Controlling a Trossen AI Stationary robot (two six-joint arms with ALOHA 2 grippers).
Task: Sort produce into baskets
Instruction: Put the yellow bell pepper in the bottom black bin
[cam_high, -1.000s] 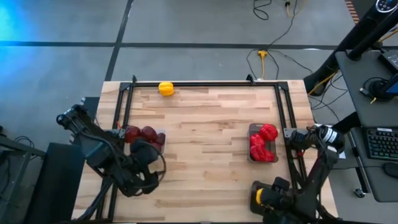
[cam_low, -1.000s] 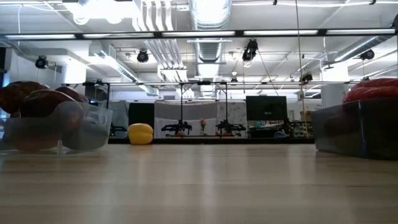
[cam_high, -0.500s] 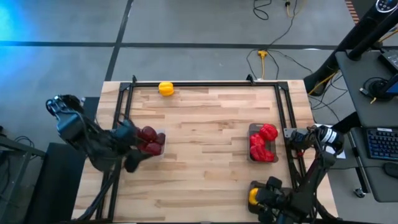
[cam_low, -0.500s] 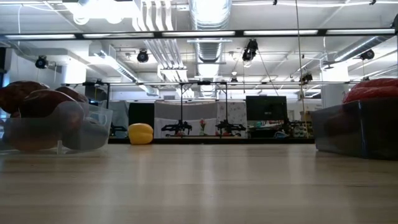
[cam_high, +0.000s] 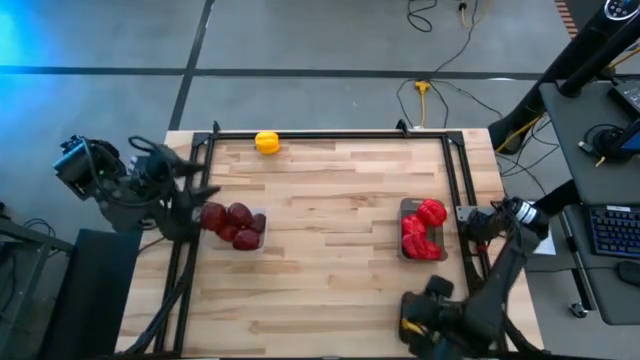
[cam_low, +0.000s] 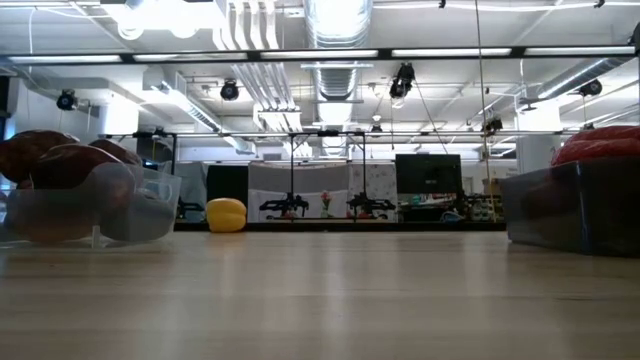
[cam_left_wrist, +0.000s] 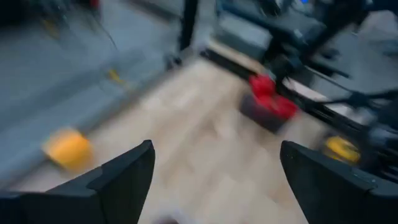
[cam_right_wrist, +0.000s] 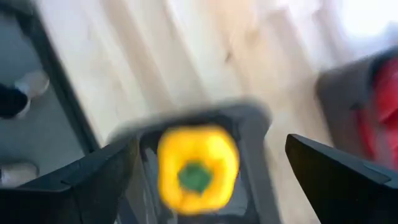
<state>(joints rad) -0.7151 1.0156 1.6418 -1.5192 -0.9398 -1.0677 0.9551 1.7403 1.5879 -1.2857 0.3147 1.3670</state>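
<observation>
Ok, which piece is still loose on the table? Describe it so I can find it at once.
Go to the table's far edge in the high view, against the black rail and toward the left arm's side. A lone yellow pepper sits there on bare wood. Every other piece lies in a basket; this one is in none.

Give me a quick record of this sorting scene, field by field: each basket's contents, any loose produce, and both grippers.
left basket: clear, dark maroon apples
right basket: dark grey, bright red peppers
near-right basket: one yellow pepper
loose produce: yellow pepper at far edge
left gripper: open, empty, at the table's left edge
right gripper: open, over the near-right basket
</observation>
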